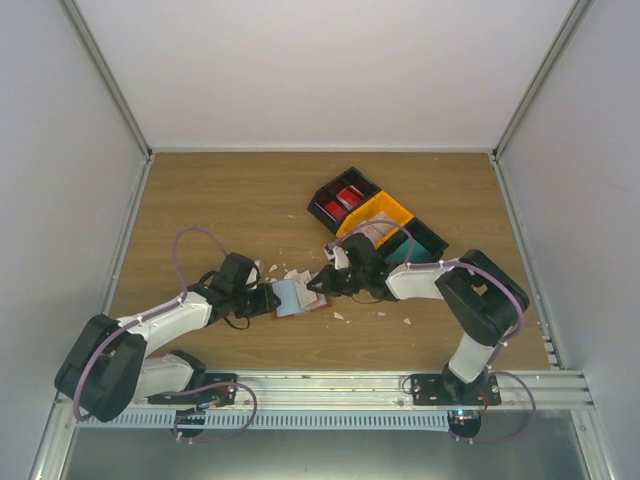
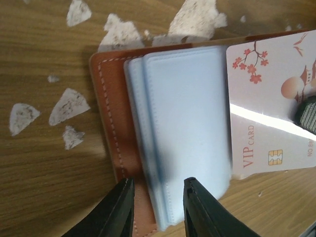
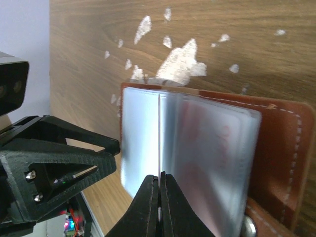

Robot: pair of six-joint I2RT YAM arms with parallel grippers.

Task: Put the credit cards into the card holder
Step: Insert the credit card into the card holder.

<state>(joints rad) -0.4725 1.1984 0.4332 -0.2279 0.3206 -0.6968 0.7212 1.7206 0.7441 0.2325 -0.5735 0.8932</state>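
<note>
In the top view the card holder (image 1: 297, 297) lies open on the wooden bench (image 1: 220, 200), with the left gripper (image 1: 270, 300) at its left edge, the right gripper (image 1: 325, 283) at its right, and a black-and-orange bin tray (image 1: 395, 207) nearby. The left wrist view shows reddish-brown leather with pale stitching and stacked pale-blue pockets. The left gripper's jaws stand narrowly apart over the holder's near edge, white scraps (image 2: 69, 106) lie beside it, and a white credit card (image 2: 266, 113) printed with blossoms, "VIP CARD" and a gold chip meets the pockets' right edge. In the right wrist view the right gripper is pinched tight on that card, seen edge-on as a thin bright line against the glossy pockets.
</note>
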